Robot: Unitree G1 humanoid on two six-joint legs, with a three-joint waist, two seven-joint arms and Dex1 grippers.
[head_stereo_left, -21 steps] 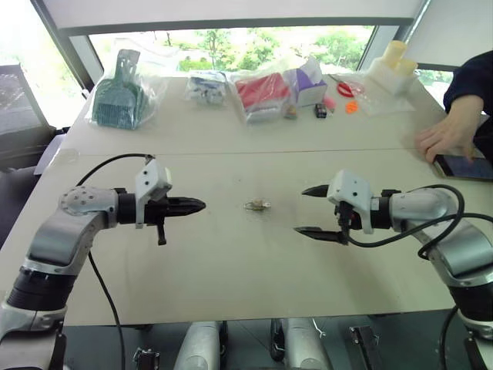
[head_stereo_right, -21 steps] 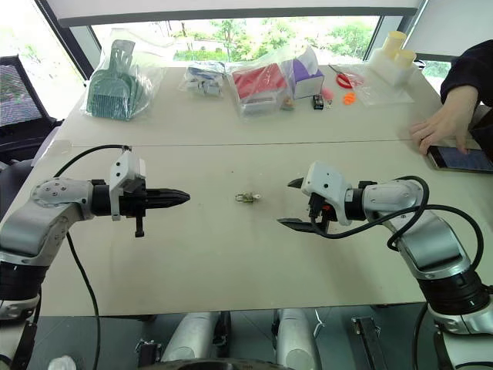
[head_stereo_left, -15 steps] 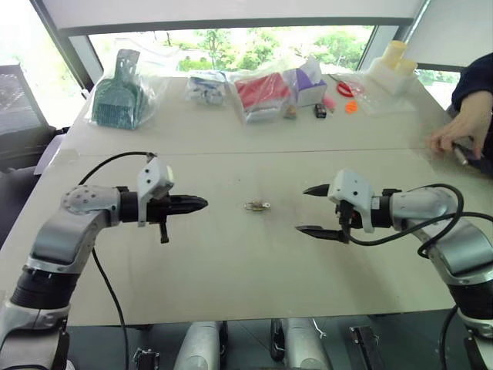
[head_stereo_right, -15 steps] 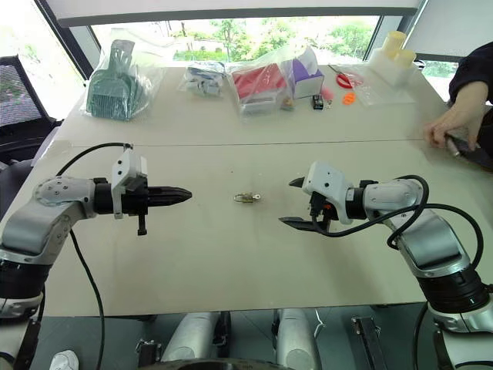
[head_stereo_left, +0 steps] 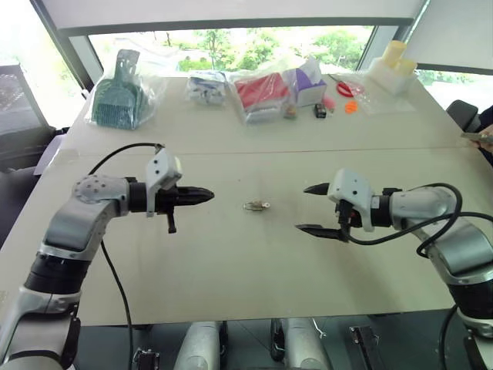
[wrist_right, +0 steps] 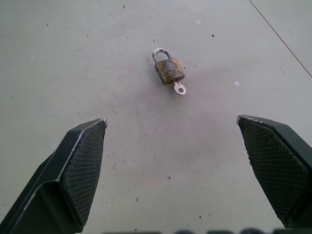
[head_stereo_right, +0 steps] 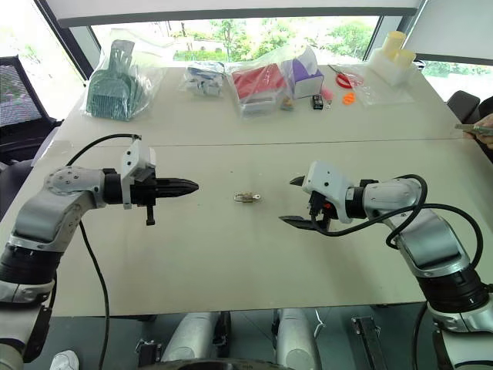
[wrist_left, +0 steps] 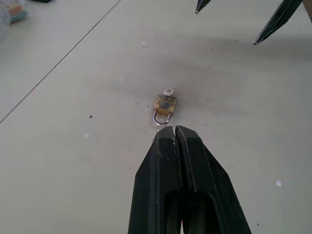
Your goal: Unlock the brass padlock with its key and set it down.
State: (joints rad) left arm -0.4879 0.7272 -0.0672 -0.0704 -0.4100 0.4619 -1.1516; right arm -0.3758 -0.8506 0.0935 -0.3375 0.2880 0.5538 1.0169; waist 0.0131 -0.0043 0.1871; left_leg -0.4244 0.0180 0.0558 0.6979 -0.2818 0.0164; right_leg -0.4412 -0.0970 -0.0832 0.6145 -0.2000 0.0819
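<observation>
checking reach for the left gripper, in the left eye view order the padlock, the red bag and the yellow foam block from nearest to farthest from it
From the left gripper:
1. Padlock, on the bare table between the two grippers.
2. Red bag, at the far edge, middle of the row.
3. Yellow foam block, far right corner.

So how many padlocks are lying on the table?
1. The brass padlock lies on the bare table between the two arms, key in its bottom. Bagged clutter at the far edge may hide more.
</observation>
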